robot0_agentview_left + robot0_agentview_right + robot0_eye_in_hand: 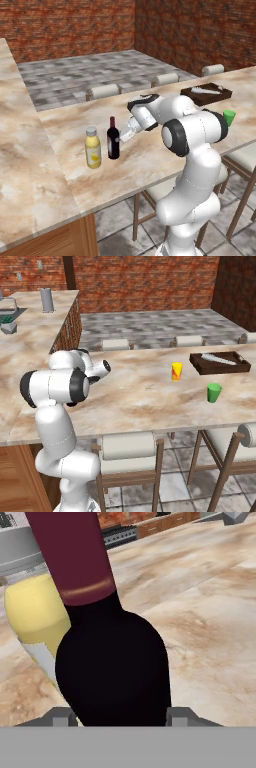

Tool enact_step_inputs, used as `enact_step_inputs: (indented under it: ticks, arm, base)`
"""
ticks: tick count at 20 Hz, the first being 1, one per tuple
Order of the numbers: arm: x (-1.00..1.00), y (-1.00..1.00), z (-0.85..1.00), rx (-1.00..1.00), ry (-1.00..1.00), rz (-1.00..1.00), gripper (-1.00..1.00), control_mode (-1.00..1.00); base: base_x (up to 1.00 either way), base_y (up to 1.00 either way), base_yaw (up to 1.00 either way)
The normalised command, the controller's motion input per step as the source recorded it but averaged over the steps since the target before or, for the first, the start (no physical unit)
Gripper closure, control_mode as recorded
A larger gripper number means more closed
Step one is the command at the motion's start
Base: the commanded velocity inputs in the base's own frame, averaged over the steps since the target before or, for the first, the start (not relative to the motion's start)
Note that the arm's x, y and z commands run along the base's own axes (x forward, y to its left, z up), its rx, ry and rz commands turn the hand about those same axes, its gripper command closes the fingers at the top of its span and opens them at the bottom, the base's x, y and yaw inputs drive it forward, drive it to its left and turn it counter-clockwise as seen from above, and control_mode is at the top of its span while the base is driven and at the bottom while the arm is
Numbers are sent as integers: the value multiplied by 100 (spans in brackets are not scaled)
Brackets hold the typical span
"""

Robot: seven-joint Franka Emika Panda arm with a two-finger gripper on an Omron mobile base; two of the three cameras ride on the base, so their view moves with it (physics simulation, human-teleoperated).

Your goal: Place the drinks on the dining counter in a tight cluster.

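Observation:
On the dining counter a tall dark wine bottle with a red neck stands upright. A stubby yellow juice bottle is just to its left, close but apart. My gripper reaches in from the right at the wine bottle's lower body. In the hand view the dark bottle takes up the whole gap between my fingertips, so the gripper is shut on it. The yellow bottle stands behind it to the left.
A dark tray lies at the counter's far right, with a green cup and a yellow cup near it. Cushioned stools line both long edges. A side counter with a grey canister runs along the left.

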Motion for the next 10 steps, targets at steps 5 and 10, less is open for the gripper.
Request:
enact_step_inputs:
  ticks: [5, 10]
  arm:
    - [-4, -1, -15, 0, 0, 0, 100, -100]
    - [9, 0, -30, 0, -6, 0, 100, -100]
  base:
    - [0, 0, 0]
    - [0, 0, 0]
